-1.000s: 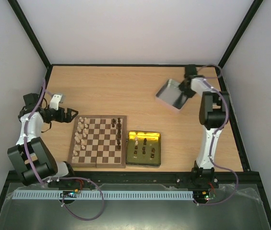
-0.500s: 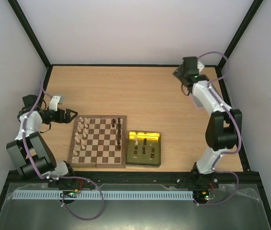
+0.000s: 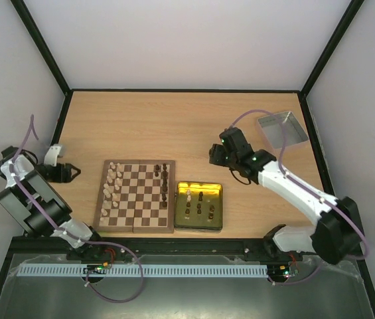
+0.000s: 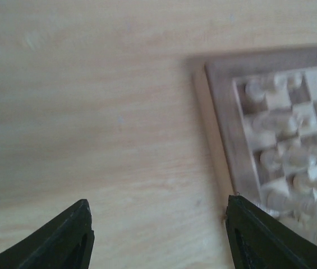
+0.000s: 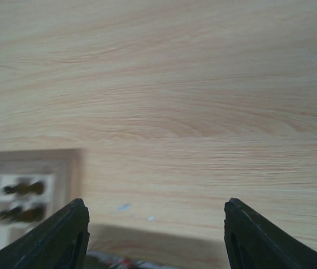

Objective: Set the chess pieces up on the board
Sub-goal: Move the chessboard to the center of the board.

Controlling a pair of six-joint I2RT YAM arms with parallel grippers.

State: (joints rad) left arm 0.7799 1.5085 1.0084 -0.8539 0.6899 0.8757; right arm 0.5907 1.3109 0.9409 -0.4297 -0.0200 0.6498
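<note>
1. Hovering over the bare worktop point(image 3: 174, 119) just left of the board point(image 3: 136, 196), the left fingers point(image 3: 70, 172) stand well apart with nothing between them. Their wrist view takes in the board's near corner, a placing that probably suits a reach to the cream side.
2. The right fingers point(image 3: 215, 155) are likewise spread wide and empty. They hang above the worktop beyond the gold tin point(image 3: 199, 224), with that arm stretched in from the right. This looks like a stance for going down into the tin.
3. The board lies near the front edge, between the two arms, with the tin just beside its right edge.
4. The cream pieces point(image 3: 112, 185) crowd the left files and the dark pieces point(image 3: 165, 183) stand along the right files, so each colour sits on the side of the nearer arm.
5. Several loose pieces point(image 3: 200, 205) stand or lie in the tin, pale and dark mixed. I judge these are the ones yet to be set.
6. The silver tray point(image 3: 282, 129) rests at the far right, well apart from everything.
7. Both wrist views are blurred. Piece types cannot be read, nor whether every square in the outer files is filled. The right wrist view shows only a sliver of the tin at its bottom edge.
</note>
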